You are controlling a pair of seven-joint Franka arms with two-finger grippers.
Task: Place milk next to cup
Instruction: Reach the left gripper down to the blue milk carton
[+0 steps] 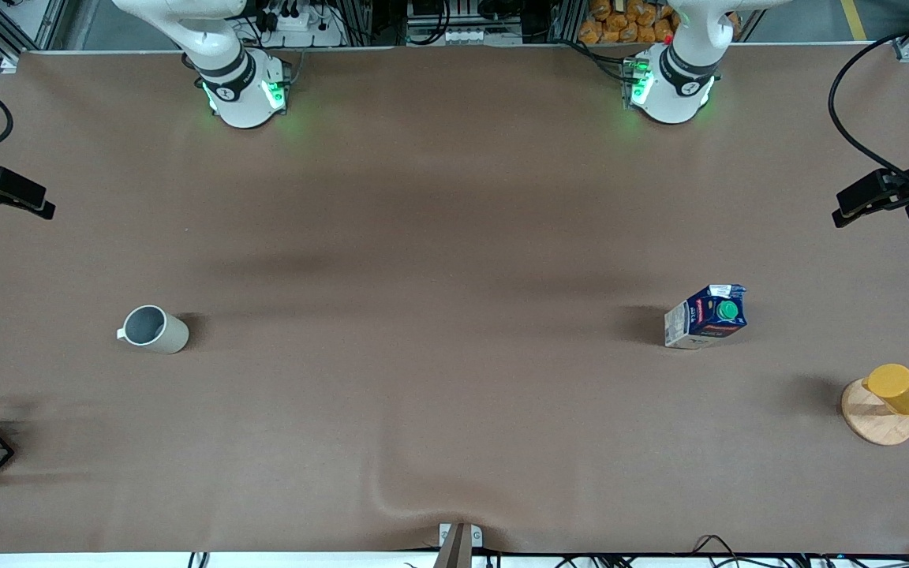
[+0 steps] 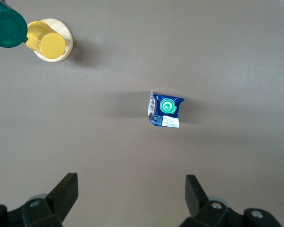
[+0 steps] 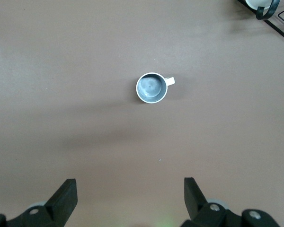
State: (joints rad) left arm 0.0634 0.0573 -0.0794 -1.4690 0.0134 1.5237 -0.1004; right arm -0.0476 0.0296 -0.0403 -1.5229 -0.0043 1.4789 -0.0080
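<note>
Milk [image 2: 164,110] upright ahead of wide-open, empty left gripper [image 2: 131,195], ready for pickup; cup [image 3: 152,87] ahead of right gripper [image 3: 130,195], likewise open, empty, waiting.

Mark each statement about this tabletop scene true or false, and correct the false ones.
1. The milk carton stands toward the left arm's end of the table. True.
2. The milk carton touches the off-white mug. False: they stand well apart, the mug toward the right arm's end.
3. The left gripper is open and holds nothing. True.
4. The right gripper is shut on the mug. False: it is open, up above the mug.
5. The yellow cup rests on a round wooden base. True.
</note>
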